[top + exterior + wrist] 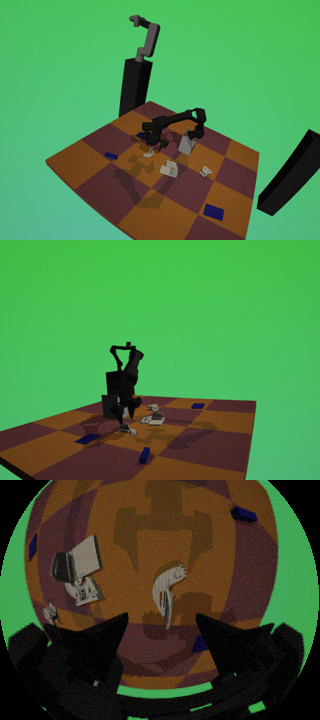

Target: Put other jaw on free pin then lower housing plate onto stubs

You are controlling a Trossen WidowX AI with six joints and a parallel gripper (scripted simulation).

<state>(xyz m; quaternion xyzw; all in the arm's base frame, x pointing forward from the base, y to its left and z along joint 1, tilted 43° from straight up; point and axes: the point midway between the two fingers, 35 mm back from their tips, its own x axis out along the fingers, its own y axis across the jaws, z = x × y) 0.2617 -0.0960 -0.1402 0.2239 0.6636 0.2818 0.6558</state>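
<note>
My gripper (156,148) (126,420) (163,616) is open and empty, pointing down just above the loose white jaw (148,155) (124,428) (162,586). That jaw lies on the table, its toothed end away from the arm and its upright fin between the fingertips in the wrist view. The white base (165,169) (156,423) (87,557) lies to one side, with the other jaw's dark-sided fin (157,415) (61,567) upright on it. The free pin is too small to make out. A small white piece with two holes, apparently the housing plate (206,170) (152,407) (51,613), rests beyond the base.
A blue bar (111,155) (144,455) (244,514) and two flat blue pads (213,212) (87,438) lie on the checkered table. A grey upright block (186,146) (110,406) stands by the arm's base. A grey arm (151,40) stands on a dark pedestal beyond the table.
</note>
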